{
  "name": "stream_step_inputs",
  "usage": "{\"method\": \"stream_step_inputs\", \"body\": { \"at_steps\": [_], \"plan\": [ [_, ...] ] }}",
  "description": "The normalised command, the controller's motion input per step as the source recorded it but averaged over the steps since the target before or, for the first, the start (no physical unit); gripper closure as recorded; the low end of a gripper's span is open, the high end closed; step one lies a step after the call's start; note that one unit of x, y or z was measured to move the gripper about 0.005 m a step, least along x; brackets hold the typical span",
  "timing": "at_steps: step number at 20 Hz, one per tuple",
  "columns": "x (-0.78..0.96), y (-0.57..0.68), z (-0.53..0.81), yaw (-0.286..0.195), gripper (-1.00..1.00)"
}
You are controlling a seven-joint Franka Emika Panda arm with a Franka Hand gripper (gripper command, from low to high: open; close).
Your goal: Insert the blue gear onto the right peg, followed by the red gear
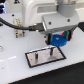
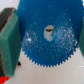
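The gripper [image 2: 46, 37] clamps the blue gear [image 2: 49, 34] between its green pads [image 2: 9, 42], jaws closed against the toothed rim. In the exterior view the gear [image 1: 61, 39] hangs above the grey plate [image 1: 45, 57], near the right peg [image 1: 53, 50]. A sliver of red shows at the wrist view's edge.

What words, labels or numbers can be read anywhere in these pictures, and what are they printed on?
None: no text can be read in either view.
The blue gear, held in the gripper: plain, no marking visible.
The grey plate with its pegs: no label visible.
The robot arm: any print on it is too blurred to tell.
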Motion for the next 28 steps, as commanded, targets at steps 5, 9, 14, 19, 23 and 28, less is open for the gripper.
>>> {"method": "stream_step_inputs", "body": {
  "at_steps": [5,9,14,19,23,28],
  "plan": [
    [0.47,-0.15,0.04,0.0,1.0],
    [0.35,-0.19,0.0,0.0,1.0],
    [0.29,-0.15,0.04,0.0,1.0],
    [0.07,-0.07,0.21,0.0,1.0],
    [0.07,-0.21,0.27,0.0,1.0],
    [0.22,-0.07,0.11,0.0,1.0]
  ]
}}
